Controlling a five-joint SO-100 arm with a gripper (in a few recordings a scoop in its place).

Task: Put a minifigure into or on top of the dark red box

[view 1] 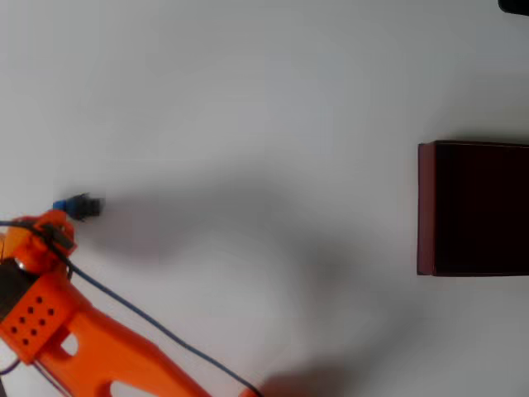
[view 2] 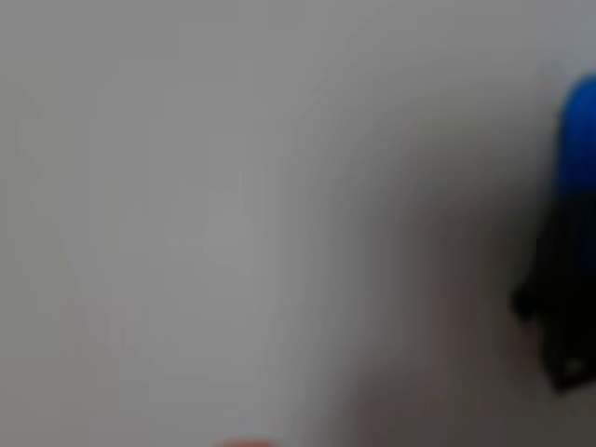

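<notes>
The minifigure lies on the white table at the far left of the overhead view, blue head end to the left and dark grey body to the right. My orange gripper sits just below and left of it, almost touching; its jaws are hidden under the wrist. In the wrist view the minifigure is a blurred blue and dark shape at the right edge. The dark red box, with maroon walls and a near-black inside, stands at the right edge, far from the gripper.
The white table stretches between the figure and the box. A blue cable runs along the orange arm at the lower left. A dark thing shows at the top right corner.
</notes>
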